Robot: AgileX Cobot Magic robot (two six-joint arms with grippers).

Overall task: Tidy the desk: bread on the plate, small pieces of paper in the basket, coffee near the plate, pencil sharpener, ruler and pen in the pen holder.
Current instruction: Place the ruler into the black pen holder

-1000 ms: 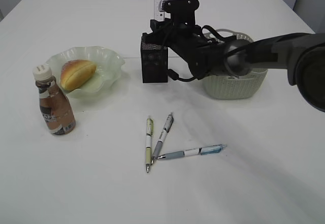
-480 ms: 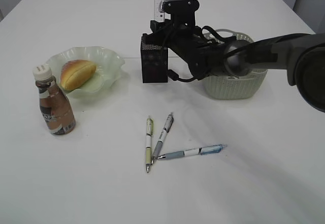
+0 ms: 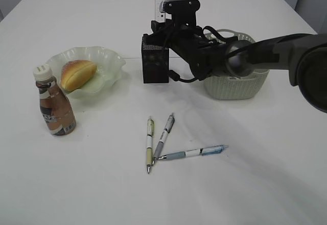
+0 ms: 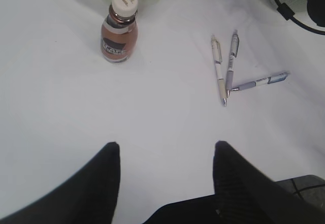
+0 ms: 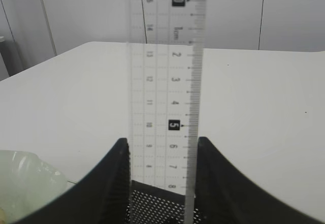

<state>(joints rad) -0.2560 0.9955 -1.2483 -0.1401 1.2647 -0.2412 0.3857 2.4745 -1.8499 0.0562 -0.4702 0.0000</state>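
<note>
Right tool [image 5: 161, 153] pinches the clear ruler [image 5: 165, 82] upright over the mesh pen holder [image 3: 155, 61]; letting go off-center could tip it out.

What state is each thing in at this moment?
Ruler: upright, gripped by right claw, lower end in pen holder.
Left claw: open, empty.
Bread: on plate.
Coffee bottle: upright, capped, beside plate.
Three pens: lying on table.

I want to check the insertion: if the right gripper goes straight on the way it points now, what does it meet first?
Probably nothing close: it points nearly level, out over the table. The right gripper grips the upright clear ruler directly above the black mesh pen holder's opening, though depth is unclear.
</note>
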